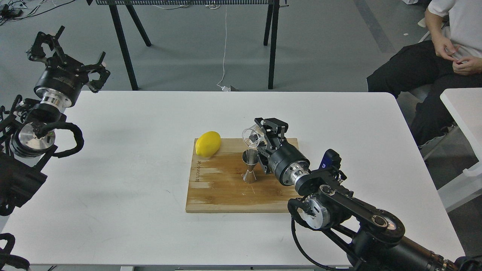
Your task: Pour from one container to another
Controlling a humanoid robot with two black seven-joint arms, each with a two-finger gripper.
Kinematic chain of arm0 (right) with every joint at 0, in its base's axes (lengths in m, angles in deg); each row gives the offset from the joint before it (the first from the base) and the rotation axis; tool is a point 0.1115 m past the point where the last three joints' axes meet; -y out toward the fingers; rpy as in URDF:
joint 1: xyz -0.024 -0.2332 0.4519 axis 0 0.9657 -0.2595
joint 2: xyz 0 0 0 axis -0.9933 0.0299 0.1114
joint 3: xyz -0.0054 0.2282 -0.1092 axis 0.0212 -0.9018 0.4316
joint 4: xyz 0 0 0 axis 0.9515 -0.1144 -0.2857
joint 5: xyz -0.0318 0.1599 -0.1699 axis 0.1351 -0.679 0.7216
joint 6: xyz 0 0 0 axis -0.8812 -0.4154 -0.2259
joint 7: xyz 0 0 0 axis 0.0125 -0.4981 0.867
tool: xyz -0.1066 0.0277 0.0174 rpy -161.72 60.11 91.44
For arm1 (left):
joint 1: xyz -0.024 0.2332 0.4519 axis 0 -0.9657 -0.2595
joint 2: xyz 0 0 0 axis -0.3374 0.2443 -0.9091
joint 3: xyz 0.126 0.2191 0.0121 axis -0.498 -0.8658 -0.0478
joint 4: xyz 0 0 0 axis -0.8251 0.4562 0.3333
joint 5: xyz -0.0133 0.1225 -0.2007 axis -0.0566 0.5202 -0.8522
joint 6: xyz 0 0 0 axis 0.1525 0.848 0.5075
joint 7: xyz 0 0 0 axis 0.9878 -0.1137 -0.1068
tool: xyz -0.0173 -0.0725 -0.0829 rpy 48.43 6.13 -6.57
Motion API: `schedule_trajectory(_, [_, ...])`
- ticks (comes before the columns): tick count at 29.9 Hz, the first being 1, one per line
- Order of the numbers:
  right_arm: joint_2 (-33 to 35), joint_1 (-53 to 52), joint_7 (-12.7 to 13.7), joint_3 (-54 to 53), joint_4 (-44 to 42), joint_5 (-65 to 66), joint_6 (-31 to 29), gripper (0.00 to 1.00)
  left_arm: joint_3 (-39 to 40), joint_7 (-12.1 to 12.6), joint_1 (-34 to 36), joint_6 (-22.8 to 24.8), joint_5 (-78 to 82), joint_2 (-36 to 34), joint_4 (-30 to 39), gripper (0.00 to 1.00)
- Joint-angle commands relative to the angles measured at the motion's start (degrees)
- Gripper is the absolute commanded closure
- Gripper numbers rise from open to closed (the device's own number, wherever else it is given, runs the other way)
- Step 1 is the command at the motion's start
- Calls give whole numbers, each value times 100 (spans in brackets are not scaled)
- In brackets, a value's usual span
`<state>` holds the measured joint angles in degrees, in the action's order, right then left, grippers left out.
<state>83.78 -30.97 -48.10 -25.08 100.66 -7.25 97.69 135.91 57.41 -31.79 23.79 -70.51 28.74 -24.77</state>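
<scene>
Holding the glass cup (251, 136) tipped on its side, the right gripper (263, 131) was clamped on the cup's wall, with the cup's mouth turned leftward and downward (toward the view's left). The cup hung just above the steel jigger (249, 165), apart from it. The jigger stood upright on the wooden cutting board (218, 188), near the board's middle. A yellow lemon (208, 143) lay at the board's far left corner, well apart from the jigger. The board rested flat on the white bench (131, 169). The left gripper (71, 56) was raised beyond the bench's far left corner, its fingers spread wide and holding nothing. Whether any liquid was passing from the cup could not be told.
</scene>
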Motion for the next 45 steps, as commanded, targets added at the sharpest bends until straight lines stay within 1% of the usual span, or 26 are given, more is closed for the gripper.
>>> schedule_trajectory(1, [-8, 0, 0, 42, -9, 285, 16, 77, 0, 9, 1, 0, -8, -3, 0, 0])
schedule_trajectory(5, [1, -17, 0, 121, -18, 330, 113, 77, 0, 9, 1, 0, 1, -3, 0, 0])
schedule_trajectory(20, [1, -87, 0, 244, -89, 751, 175, 77, 9, 9, -8, 0, 1, 5, 0, 0])
schedule_trajectory(25, [1, -88, 0, 297, -290, 1120, 175, 77, 9, 0, -8, 0, 1, 5, 0, 0])
schedule_trajectory(36, [1, -114, -9, 341, -308, 1173, 175, 77, 0, 0, -8, 0, 1, 14, 0, 0])
schedule_trajectory(45, [1, -132, -9, 385, -387, 1490, 289, 77, 9, 0, -8, 0, -8, 32, 0, 0])
